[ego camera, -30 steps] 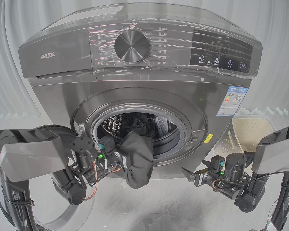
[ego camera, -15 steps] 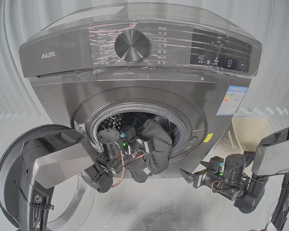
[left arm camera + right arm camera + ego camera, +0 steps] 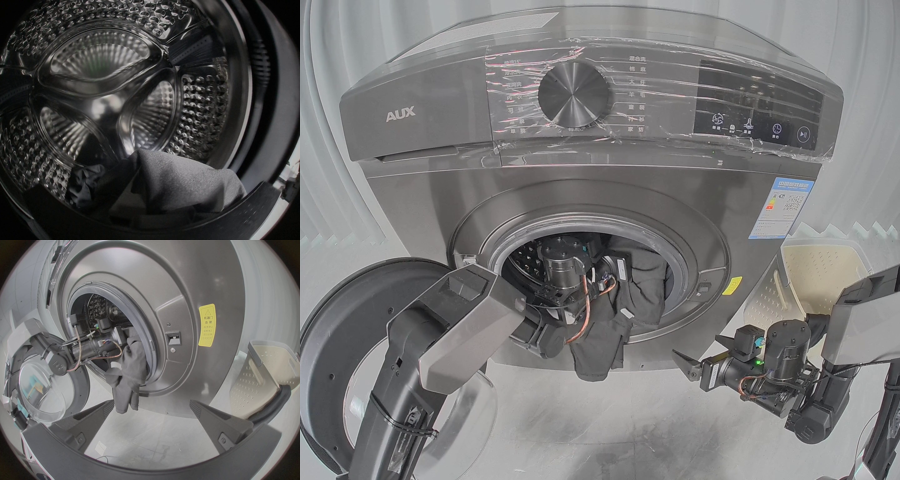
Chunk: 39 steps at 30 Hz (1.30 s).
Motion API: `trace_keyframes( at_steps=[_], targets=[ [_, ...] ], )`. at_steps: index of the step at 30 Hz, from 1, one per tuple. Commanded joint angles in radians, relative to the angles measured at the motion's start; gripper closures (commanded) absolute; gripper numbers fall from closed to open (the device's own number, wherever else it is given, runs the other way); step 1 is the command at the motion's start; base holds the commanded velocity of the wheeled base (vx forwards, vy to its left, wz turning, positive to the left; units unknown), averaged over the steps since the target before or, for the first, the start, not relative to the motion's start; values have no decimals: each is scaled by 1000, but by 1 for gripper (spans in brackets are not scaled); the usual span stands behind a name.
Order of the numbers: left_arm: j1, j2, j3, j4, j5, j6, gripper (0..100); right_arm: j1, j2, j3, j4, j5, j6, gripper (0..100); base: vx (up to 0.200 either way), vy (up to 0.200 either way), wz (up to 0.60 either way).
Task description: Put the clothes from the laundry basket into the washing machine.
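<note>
A dark grey garment (image 3: pixel 605 350) is draped over the lower rim of the washing machine's round opening (image 3: pixel 700 250). Its upper part is inside and its lower end hangs down the front. My left gripper (image 3: pixel 625 275) is inside the opening, shut on the garment, with cloth hiding its fingers. The left wrist view looks into the steel drum (image 3: pixel 103 93), with the garment (image 3: pixel 181 184) close in front and another dark piece (image 3: pixel 84 184) lying lower in the drum. My right gripper (image 3: pixel 703 356) stands open and holds nothing, low in front of the machine's right side, next to the cream laundry basket (image 3: pixel 825 275).
The machine's door (image 3: pixel 337 350) is swung open at the left, beside my left arm. The basket (image 3: pixel 265 374) leans against the machine's right side, and the part of its inside that I can see holds no clothes. Bare grey floor (image 3: pixel 650 425) lies below the opening.
My left arm has gone into the drum and a little lower, carrying the garment inward. Less cloth hangs outside now. The right arm has stayed put.
</note>
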Motion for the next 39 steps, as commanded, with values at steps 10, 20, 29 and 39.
trace_keyframes(
  at_steps=[10,20,29,39],
  targets=[
    [95,212,-418,245,164,54,100,-1,7,-1,0,0,1,0,0,0,0],
    [97,206,-418,241,166,44,100,-2,10,1,0,0,1,0,0,0,0],
    [47,4,-127,281,144,37,0,-5,9,-1,0,0,1,0,0,0,0],
    [1,-167,205,397,25,44,0,-1,10,1,0,0,3,0,0,0,0]
  ],
)
